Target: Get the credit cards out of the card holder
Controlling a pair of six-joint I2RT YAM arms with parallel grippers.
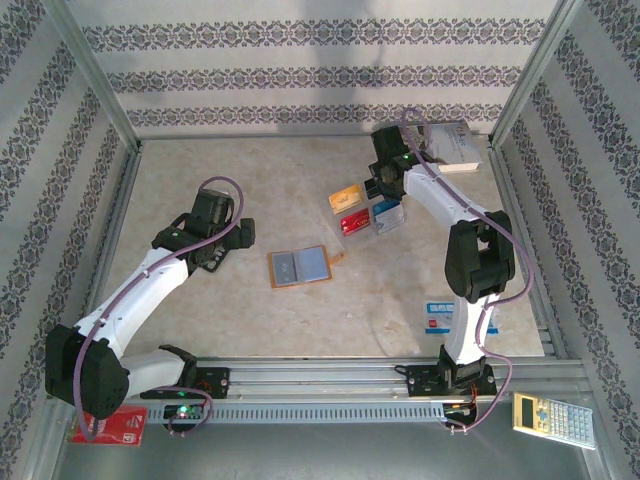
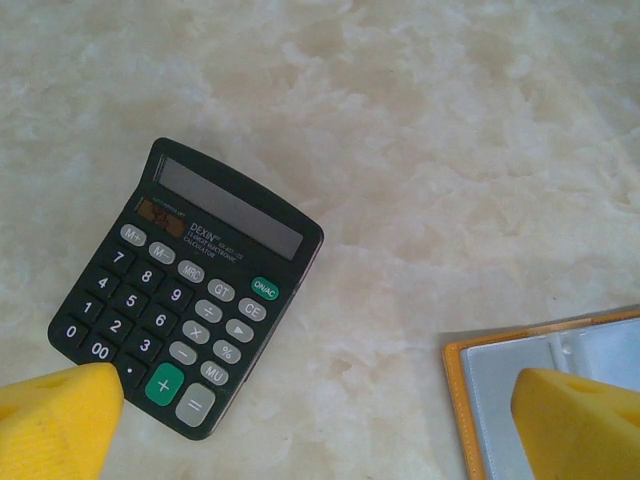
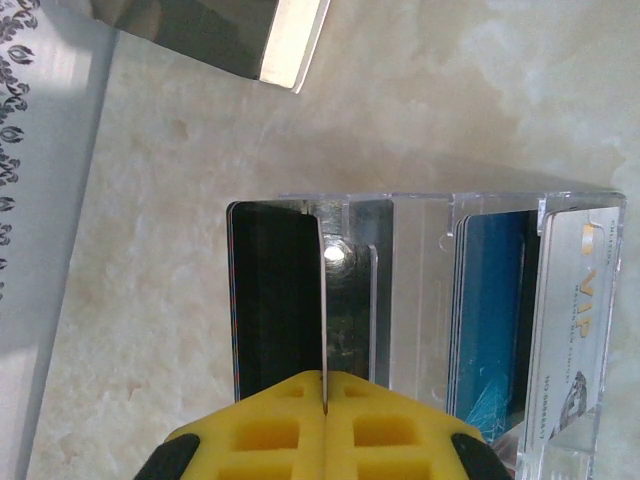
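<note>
Yellow foam pads pinch a dark card above a clear plastic rack.

The right gripper (image 3: 323, 385) is closed tight on the edge of the dark card (image 3: 275, 300), which stands upright in the left end slot of the clear rack (image 3: 450, 197); a blue card (image 3: 490, 300) sits a few slots to the right. This looks like the taking-out step. It would go best with the card kept square to the slot walls, drawn up until its bottom edge is clear, and let go only then, without nudging the light rack. An orange-edged folder (image 1: 300, 266) lies open flat mid-table, well apart from the rack; I cannot tell whether cards are in it. The left gripper (image 1: 228, 243) hangs wide open and empty just left of the folder, over a black calculator (image 2: 185, 285).
</note>
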